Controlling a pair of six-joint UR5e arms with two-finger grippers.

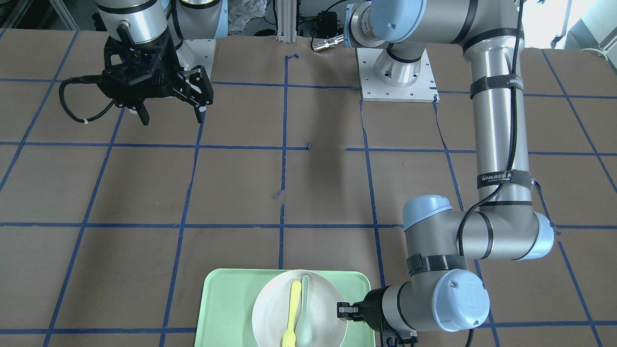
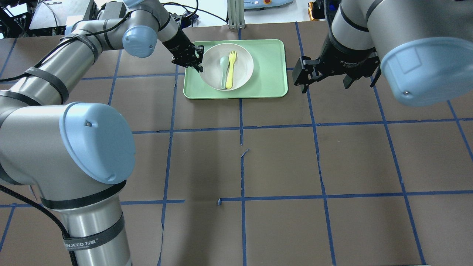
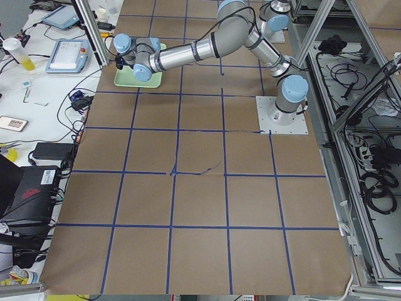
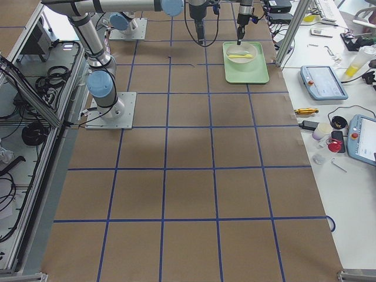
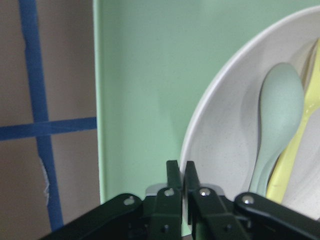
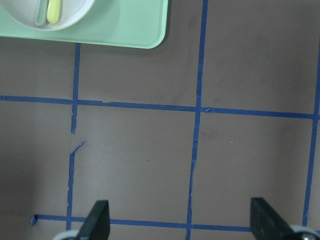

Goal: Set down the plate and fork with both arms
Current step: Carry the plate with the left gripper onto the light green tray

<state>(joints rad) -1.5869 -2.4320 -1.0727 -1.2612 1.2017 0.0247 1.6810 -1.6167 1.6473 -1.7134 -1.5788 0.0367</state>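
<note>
A brown table gridded with blue tape, with a green tray at its far edge. On the tray sits the plate, and in the plate lie the fork and a spoon, side by side and touching.

We note first the left gripper. Its fingers are drawn almost together at the plate's left rim, which appears to pass between them, so we read this as a pinch on the plate.

The right gripper hangs with fingers spread wide and empty over bare table, well short of the tray's near right corner.

The governing relation is this. The fork's long axis runs near-to-far from the robot, tines pointing away. It lies on the spoon's right, the side toward the free gripper, which is to the fork's right and much nearer the robot.

The left gripper is closer to the fork but occupied. We therefore judge that the fork falls to the right arm. Its fingers already open across the handle's axis, so a forward and leftward reach over the tray should need little rotation. The adjacent spoon leaves scant clearance for the inner finger.
</note>
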